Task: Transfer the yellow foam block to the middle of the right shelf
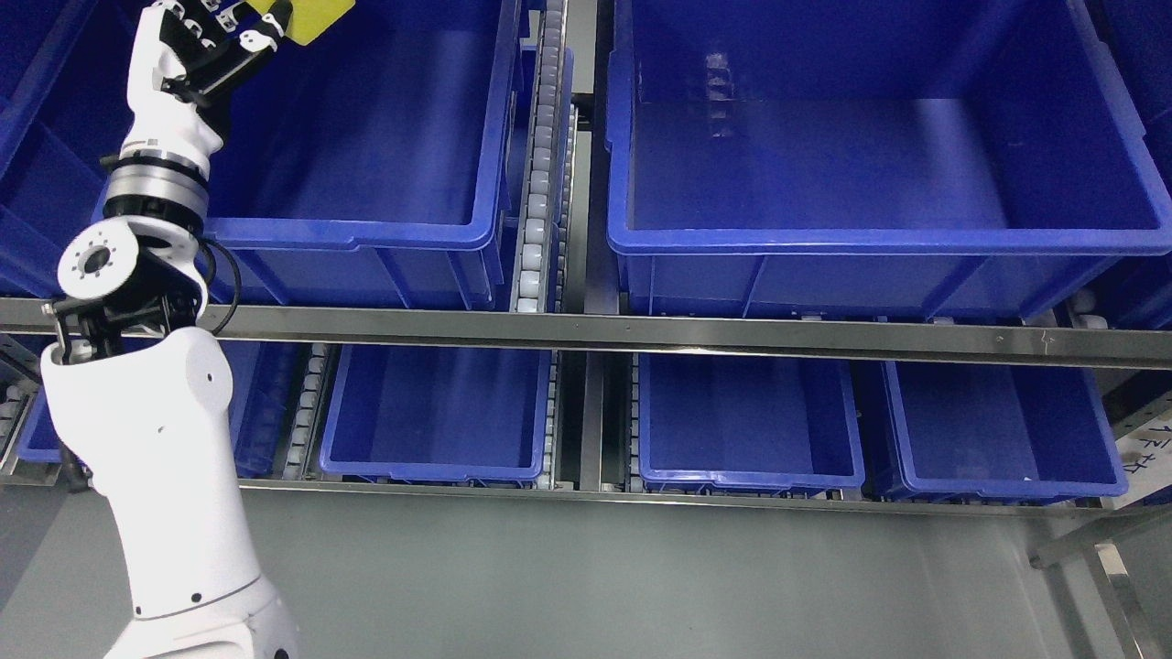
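My left hand [240, 26] is raised at the top left edge of the head view, above the left blue bin [366, 240]. Its fingers are shut on the yellow foam block [316, 18], which is partly cut off by the top edge. The large blue bin [879, 240] on the right of the upper shelf stands open with nothing visible inside. My right arm does not show.
A roller track [542, 183] runs between the two upper bins. A metal rail [641, 334] crosses in front of them. Below it stand four smaller blue bins [439, 467], [746, 476], [1003, 485]. A grey floor [595, 577] lies in the foreground.
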Controlling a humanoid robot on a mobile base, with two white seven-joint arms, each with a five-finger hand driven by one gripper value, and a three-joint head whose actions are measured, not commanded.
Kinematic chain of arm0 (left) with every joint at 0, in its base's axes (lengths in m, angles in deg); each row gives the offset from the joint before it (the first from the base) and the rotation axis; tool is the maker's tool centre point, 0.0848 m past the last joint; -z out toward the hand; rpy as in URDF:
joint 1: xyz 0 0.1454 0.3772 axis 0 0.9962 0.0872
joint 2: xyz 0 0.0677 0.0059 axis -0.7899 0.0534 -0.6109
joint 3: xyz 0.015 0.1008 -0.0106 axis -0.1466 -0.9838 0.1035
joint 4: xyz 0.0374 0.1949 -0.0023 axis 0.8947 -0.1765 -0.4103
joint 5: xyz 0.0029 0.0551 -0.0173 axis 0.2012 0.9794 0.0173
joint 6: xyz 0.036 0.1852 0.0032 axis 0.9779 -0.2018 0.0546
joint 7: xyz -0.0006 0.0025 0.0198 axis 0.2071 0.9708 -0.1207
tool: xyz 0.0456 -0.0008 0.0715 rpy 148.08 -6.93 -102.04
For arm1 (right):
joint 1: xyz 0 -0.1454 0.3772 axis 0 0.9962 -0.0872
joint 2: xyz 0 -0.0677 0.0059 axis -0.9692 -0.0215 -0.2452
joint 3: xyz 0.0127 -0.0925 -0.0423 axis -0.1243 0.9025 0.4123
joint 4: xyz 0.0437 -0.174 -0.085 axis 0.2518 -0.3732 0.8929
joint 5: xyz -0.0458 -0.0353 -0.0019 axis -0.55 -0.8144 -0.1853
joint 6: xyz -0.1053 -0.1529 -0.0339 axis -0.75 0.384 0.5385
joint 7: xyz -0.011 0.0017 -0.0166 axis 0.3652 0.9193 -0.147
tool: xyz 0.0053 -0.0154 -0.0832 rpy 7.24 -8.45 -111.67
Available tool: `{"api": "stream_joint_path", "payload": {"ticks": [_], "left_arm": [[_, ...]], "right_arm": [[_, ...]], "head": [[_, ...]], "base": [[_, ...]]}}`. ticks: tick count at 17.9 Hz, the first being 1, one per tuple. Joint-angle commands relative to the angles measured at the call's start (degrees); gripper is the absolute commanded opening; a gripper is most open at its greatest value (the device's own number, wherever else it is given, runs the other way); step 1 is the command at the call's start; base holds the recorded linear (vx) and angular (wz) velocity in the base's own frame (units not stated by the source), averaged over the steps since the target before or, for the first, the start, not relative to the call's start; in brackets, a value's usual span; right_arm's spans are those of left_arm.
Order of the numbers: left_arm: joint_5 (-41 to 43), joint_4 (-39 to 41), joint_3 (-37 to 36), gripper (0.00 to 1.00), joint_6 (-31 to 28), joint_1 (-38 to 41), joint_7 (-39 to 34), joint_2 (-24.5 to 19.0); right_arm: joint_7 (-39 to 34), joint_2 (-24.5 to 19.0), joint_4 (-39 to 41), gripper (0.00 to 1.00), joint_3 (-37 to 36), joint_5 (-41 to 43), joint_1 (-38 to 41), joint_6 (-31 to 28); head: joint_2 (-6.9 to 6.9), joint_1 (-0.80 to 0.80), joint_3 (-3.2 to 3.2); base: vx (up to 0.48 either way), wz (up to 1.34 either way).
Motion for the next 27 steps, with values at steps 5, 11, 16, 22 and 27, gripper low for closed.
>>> {"api": "stream_joint_path", "payload": {"ticks": [5,11,16,22,27], "left_arm": [[3.45,-5.75,-11.42,0.08,-17.69,-7.43,-16.0,-0.92],[3.44,-10.32,-13.97,0.49,-21.1,-7.42,-16.54,-0.92],[3.53,-10.68,-14.15,0.93,-23.14,-7.51,-16.27,-0.92],[3.44,-7.96,-12.3,1.0,-13.94,-8.83,-15.92,-0.92],[3.36,-7.96,-8.54,1.0,11.6,-5.08,-15.22,-2.73]], "right_arm": [[0.03,1.0,1.0,1.0,-0.35,-0.17,0.0,0.02],[0.03,1.0,1.0,1.0,-0.35,-0.18,0.0,0.02],[0.03,1.0,1.0,1.0,-0.35,-0.18,0.0,0.02],[0.03,1.0,1.0,1.0,-0.35,-0.18,0.0,0.02],[0.03,1.0,1.0,1.0,-0.35,-0.17,0.0,0.02]], "head": [[0.0,0.0,0.0],[0.0,0.0,0.0],[0.01,0.0,0.0],[0.01,0.0,0.0],[0.01,0.0,0.0]], "base": [[0.029,-0.02],[0.03,-0.05],[0.015,-0.04],[0.002,0.01],[0.004,0.01]]}}
